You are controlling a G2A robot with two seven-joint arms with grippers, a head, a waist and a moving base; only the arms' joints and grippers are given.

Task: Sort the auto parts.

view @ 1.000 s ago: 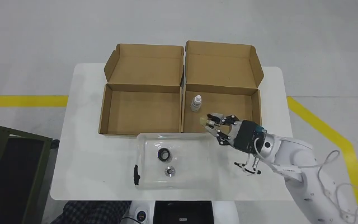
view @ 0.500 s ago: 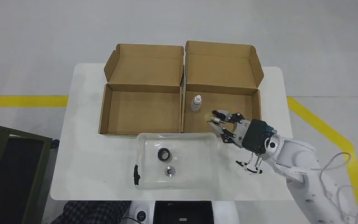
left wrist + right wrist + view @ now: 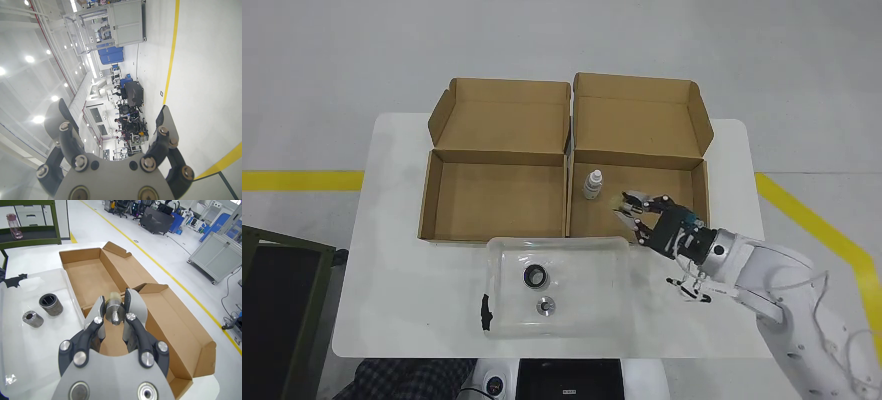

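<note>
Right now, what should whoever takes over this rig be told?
Right hand: shut on a threaded metal part, held above the right box.
Left hand: open, holding nothing, pointed off into the room.
Small white bottle stands in the right box, near the wall beside the left box.
Clear tray holds a larger metal sleeve and a smaller metal cylinder.
Done: bottle boxed; one part out of the tray, over the right box.
Left: release that part, then sort the two in the tray.
</note>
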